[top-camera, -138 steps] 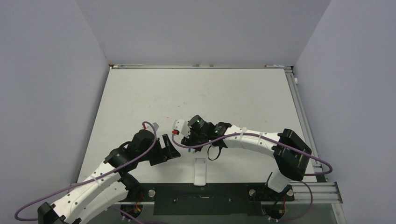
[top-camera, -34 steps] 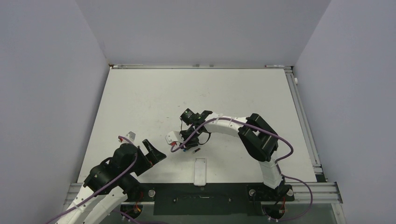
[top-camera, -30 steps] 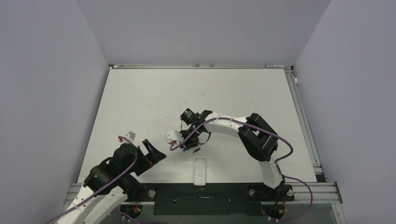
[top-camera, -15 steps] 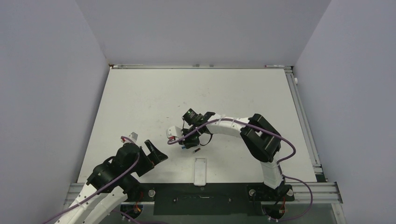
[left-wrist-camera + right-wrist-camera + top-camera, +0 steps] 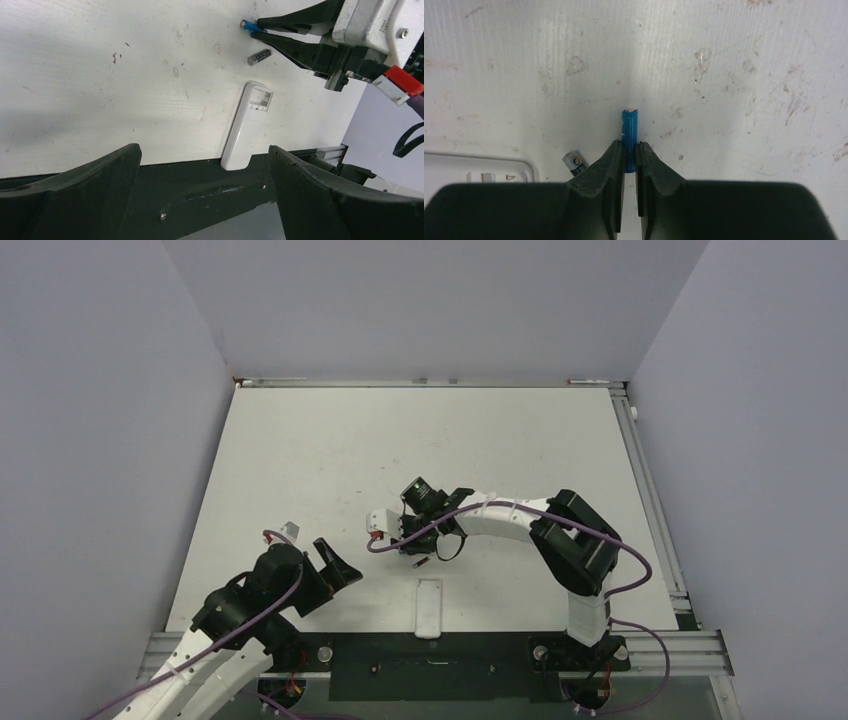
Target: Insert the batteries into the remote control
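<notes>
The left gripper [image 5: 338,562] now sits pulled back a little, still close to the right gripper [image 5: 630,145]. The right gripper, its tips pinching the blue battery [image 5: 630,127], is now nearer the dark battery [image 5: 574,162] beside its finger.

We log the table [image 5: 734,60] as white, matt, faintly grained, scuffed and stained. The remote [image 5: 245,131]: smooth white plastic, slight sheen. The blue battery [image 5: 629,131]: glossy wrap, pale metal tip. The dark battery [image 5: 259,57]: printed wrap, metal end. The right gripper [image 5: 630,150] fingers [image 5: 599,185]: matt black plastic.
</notes>
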Controlling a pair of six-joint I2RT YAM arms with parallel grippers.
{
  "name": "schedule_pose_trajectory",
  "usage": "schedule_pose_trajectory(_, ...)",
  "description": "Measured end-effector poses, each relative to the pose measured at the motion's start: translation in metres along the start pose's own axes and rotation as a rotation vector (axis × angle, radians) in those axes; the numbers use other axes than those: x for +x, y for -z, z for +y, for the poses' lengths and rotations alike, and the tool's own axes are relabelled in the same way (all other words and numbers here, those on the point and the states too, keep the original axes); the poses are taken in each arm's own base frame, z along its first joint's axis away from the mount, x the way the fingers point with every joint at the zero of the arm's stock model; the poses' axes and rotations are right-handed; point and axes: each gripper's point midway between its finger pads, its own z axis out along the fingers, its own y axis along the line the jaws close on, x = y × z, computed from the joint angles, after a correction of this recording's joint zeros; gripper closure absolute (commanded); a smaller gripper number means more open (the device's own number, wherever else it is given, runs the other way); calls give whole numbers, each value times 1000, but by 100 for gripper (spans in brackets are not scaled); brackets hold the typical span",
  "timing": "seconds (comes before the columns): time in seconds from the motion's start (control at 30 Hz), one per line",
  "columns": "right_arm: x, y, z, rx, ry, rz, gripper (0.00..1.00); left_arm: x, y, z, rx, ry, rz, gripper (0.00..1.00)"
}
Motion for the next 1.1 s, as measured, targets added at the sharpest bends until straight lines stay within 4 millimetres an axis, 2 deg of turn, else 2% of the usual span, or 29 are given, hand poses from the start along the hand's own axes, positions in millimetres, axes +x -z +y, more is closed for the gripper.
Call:
schedule_pose_trajectory(0.27, 18, 20, 8, 58, -58, 49, 92, 2, -9, 0, -12, 0, 17, 4)
schedule_pose_trajectory(0.5, 6, 46, 9, 140, -81, 33, 92, 7, -24, 1, -24, 2, 45, 4)
schedule_pose_trajectory(0.63, 4, 55, 19, 164, -94, 40, 91, 12, -34, 1, -33, 2, 77, 4)
schedule_pose_trajectory(1.1, 21, 62, 62, 203, -162, 127, 92, 31, -71, -6, -31, -16, 201, 0)
